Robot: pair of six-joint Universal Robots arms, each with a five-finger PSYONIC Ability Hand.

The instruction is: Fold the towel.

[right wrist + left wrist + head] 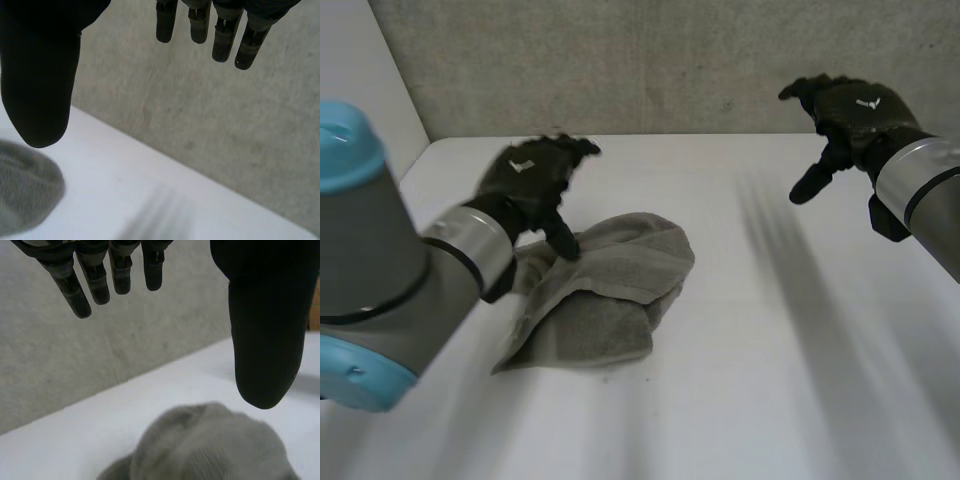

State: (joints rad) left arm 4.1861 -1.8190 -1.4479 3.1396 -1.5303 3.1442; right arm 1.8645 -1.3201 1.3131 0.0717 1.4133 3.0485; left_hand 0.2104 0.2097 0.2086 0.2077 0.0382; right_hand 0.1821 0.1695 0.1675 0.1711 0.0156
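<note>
The towel (605, 290) is lying in a rumpled heap on the white table (770, 350), toward 9 o'clock from its middle. The left hand (535, 175) is hovering over the heap's 10 o'clock edge, fingers and thumb spread apart and holding nothing. The right hand (850, 110) is hanging out at 2 o'clock, well apart from the cloth, its fingers straight and empty, so a lone left-hand grab is likely risking several layers at once, dragging the bundle rather than folding it.

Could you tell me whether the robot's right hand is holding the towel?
No, the right hand is open in the air, apart from the grey towel.
</note>
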